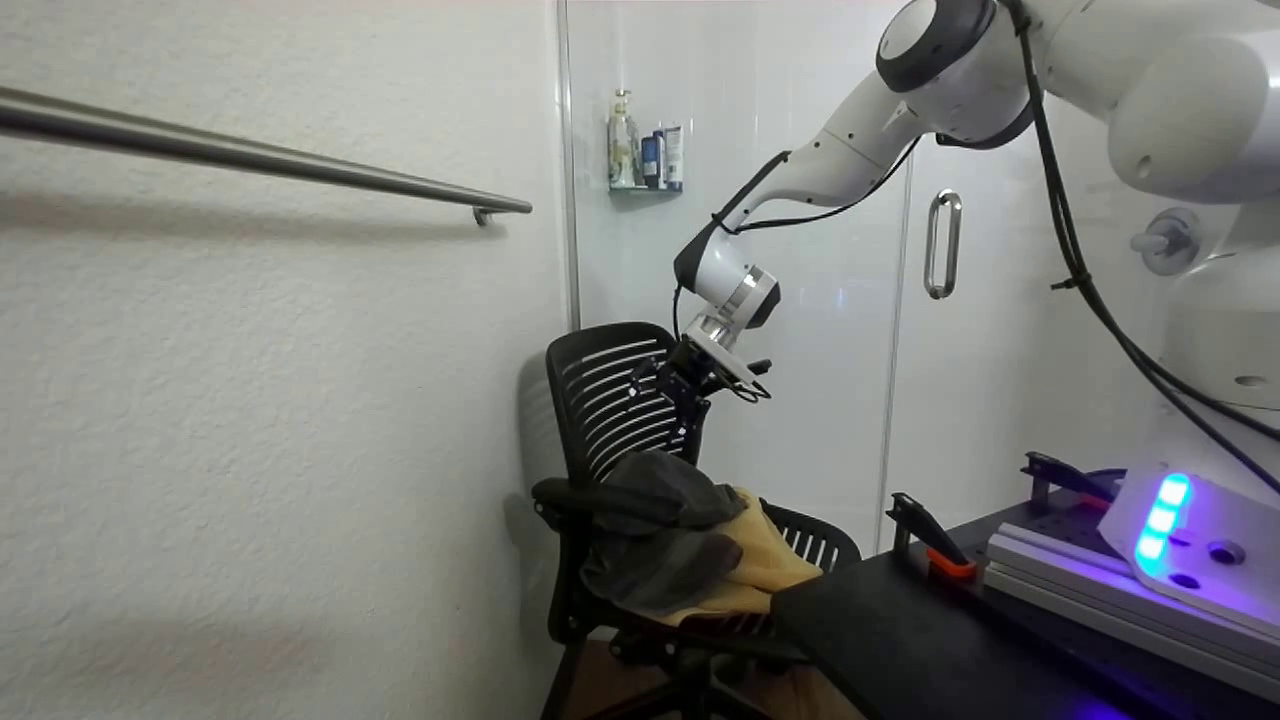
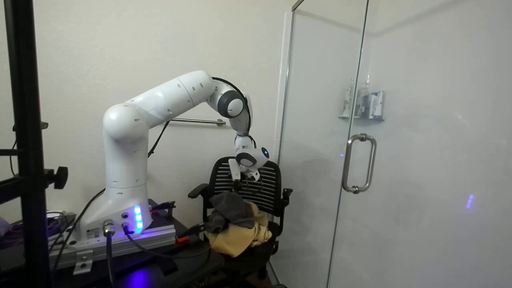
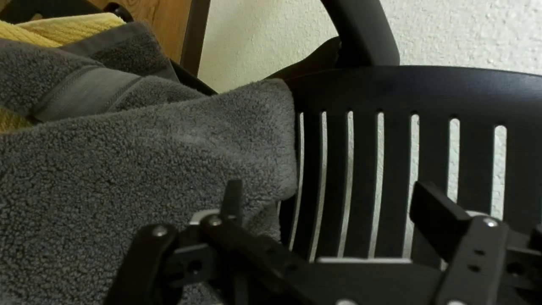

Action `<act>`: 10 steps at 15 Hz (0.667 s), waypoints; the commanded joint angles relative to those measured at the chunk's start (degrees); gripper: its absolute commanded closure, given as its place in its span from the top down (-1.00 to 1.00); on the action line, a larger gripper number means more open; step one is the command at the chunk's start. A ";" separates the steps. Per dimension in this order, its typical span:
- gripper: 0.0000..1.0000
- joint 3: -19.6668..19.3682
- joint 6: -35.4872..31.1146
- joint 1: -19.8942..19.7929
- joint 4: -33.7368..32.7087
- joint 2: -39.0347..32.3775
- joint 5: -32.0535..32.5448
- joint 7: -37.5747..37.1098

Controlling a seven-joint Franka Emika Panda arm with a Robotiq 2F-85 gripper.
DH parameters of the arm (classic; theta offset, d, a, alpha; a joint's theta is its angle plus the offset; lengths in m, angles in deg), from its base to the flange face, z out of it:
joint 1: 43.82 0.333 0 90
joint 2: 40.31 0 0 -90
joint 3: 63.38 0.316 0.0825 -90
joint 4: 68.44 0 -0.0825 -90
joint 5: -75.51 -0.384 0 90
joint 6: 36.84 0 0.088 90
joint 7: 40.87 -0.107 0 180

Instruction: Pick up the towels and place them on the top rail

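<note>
Crumpled dark grey towels (image 1: 660, 575) lie on a mustard towel (image 1: 765, 550) on the chair seat. The same grey (image 2: 234, 210) and mustard (image 2: 236, 238) heap shows in an exterior view. In the wrist view, grey cloth (image 3: 127, 169) fills the left side, with mustard cloth (image 3: 72, 27) at the top left corner. My gripper (image 3: 328, 192) is open, holding nothing. It hangs just above the heap, in front of the chair back, one finger (image 3: 232, 199) over the grey cloth's edge. The top rail (image 1: 260, 150) runs bare along the wall; the arm partly hides the rail (image 2: 198, 121) in an exterior view.
The black office chair (image 1: 600, 350) has armrests on both sides. A black table (image 1: 900, 640) with clamps carries the robot base beside it. Behind stand a glass shower door with a metal handle (image 1: 943, 245) and a corner shelf of bottles (image 1: 645, 188).
</note>
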 commanded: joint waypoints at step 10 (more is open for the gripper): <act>1.00 -7.67 -3.88 6.96 -12.40 -11.11 0.01 0.88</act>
